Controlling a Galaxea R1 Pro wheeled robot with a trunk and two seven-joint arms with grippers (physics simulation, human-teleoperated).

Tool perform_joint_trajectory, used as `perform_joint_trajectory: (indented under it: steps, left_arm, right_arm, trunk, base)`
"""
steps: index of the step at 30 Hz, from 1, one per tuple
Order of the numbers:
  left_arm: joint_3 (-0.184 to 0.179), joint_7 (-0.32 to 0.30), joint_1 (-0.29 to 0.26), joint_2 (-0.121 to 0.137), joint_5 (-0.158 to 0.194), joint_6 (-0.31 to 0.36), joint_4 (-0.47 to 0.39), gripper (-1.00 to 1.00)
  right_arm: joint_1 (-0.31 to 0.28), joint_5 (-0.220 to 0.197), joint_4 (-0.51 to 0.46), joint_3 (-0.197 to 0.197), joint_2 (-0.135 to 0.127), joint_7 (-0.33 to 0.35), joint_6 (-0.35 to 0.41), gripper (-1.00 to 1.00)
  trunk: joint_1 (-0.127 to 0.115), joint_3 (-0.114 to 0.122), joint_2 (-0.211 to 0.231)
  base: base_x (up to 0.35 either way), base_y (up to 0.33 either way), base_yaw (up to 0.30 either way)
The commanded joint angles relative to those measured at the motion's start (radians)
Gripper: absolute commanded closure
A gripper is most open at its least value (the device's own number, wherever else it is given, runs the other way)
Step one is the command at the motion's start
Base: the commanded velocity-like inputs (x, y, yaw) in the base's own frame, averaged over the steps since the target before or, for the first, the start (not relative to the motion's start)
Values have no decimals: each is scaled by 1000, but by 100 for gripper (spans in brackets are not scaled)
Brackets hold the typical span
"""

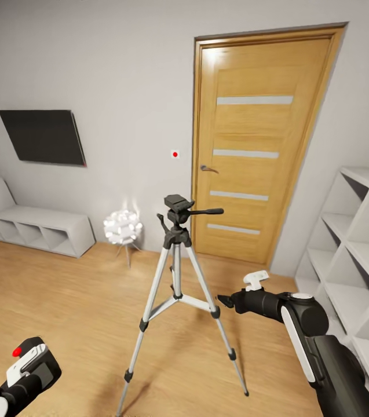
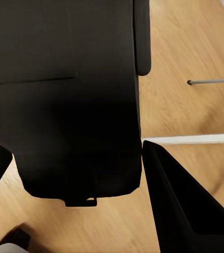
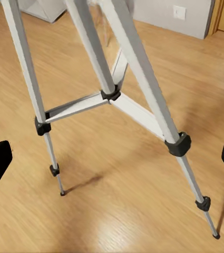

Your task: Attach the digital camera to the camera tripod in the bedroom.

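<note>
Currently:
Left gripper (image 2: 75,174): clamping the digital camera (image 2: 64,95)
Right gripper (image 3: 112,158): hanging open at tripod's four o'clock
Camera tripod (image 1: 175,272): head standing bare, mounting remaining

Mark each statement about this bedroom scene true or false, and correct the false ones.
1. The camera tripod stands upright on the wood floor. True.
2. A camera is already mounted on the tripod's head. False: the pan head is bare.
3. The door behind the tripod is closed. True.
4. The right claw grips a tripod leg. False: its fingers are apart, with nothing between them.
5. The left claw holds a black boxy object. True.
</note>
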Motion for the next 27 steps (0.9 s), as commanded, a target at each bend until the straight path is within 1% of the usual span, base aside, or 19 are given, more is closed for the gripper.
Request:
perform_joint_trajectory:
  steps: [1, 7, 11, 16, 27]
  left_arm:
    - [0, 7, 0, 0, 8, 4, -2, 100]
    - [0, 7, 0, 1, 9, 4, -2, 100]
    - [0, 7, 0, 2, 10, 5, -2, 100]
    - [0, 8, 0, 3, 11, 5, -2, 100]
    - [0, 7, 0, 3, 12, 5, -2, 100]
  right_arm:
    - [-1, 2, -1, 1, -1, 3, 4, -100]
    - [-1, 3, -1, 0, -1, 3, 4, -100]
    - [-1, 3, -1, 0, -1, 3, 5, -100]
    - [-1, 4, -1, 0, -1, 3, 6, -100]
    - [-1, 4, -1, -1, -1, 2, 5, -100]
  trunk:
    - [1, -2, -2]
    - [1, -2, -2]
    - [1, -2, -2]
    - [1, -2, -2]
    - [1, -2, -2]
  base:
    - [3, -5, 256]
    - [2, -2, 254]
    - [70, -50, 151]
    - [171, -159, 55]
    - [197, -218, 9]
